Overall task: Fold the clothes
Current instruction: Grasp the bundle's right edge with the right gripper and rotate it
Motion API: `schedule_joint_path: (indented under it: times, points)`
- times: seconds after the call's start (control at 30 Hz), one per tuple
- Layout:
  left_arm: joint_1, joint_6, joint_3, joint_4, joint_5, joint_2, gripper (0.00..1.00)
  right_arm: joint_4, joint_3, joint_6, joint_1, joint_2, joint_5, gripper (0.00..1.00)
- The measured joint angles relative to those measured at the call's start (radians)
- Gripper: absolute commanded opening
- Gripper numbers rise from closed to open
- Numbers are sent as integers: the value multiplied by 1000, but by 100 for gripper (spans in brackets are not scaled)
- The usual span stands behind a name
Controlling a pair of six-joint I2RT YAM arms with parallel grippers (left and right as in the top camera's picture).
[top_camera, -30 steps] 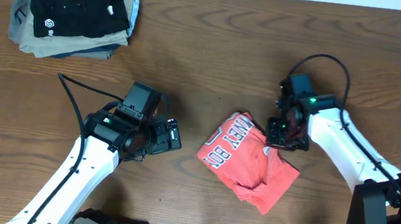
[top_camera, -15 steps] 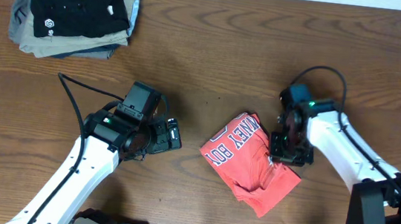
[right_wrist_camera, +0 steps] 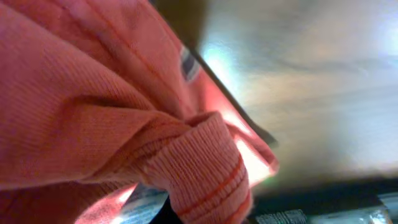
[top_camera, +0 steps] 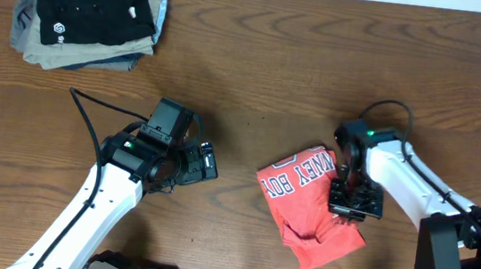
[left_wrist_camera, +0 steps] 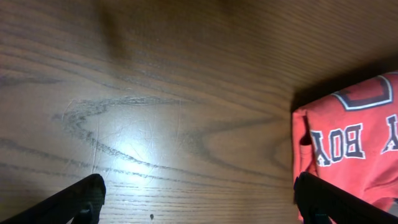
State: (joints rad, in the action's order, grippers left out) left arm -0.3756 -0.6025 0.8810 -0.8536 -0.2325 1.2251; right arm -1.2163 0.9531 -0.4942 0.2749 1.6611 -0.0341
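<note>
Presently, T-shirt (top_camera: 300, 208) is being clenched by right gripper (top_camera: 351, 204), likely for spreading.
Left gripper (top_camera: 208, 163) is being held open, left of the T-shirt.

The left gripper (left_wrist_camera: 199, 208) hangs over the wooden table (left_wrist_camera: 155, 87), black fingers (left_wrist_camera: 78, 199) spread wide, bare wood between them; the red T-shirt (left_wrist_camera: 351, 146), white lettering showing, lies at the right edge.
</note>
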Motion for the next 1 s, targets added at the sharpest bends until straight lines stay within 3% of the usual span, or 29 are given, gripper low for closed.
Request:
schedule_joint_path:
  times: [0.03, 0.1, 0.13, 0.17, 0.33, 0.4, 0.43, 0.47, 0.53, 0.6, 0.7, 1.0]
  points:
    - [0, 0, 0, 0, 0, 0, 98, -43, 32, -3, -7, 0, 20, 47]
    - [0, 0, 0, 0, 1, 0, 98, -108, 92, -10, -17, 0, 57, 85]
    - [0, 0, 0, 0, 1, 0, 98, -142, 124, -10, -17, -1, 74, 96]
    - [0, 0, 0, 1, 1, 0, 98, -164, 150, -6, -18, -3, 88, 99]
    - [0, 0, 0, 2, 0, 0, 98, -201, 193, 16, -18, -8, 94, 99]
    - [0, 0, 0, 3, 0, 0, 98, -199, 193, 20, -18, -8, 91, 96]
    - [0, 0, 0, 3, 0, 0, 98, -196, 193, 25, -18, -9, 89, 89]
    - [0, 0, 0, 3, 0, 0, 98, -190, 193, 32, -18, -9, 84, 78]
    - [0, 0, 0, 3, 1, 0, 98, -165, 193, 49, -18, -8, 60, 44]
    - [0, 0, 0, 3, 0, 0, 98, -127, 193, 77, -18, -8, 9, 21]
    - [0, 0, 0, 6, 0, 0, 98, -53, 193, 156, -18, -9, -126, 15]
    - [0, 0, 0, 14, 0, 0, 98, 18, 160, 270, 78, -9, -321, 17]
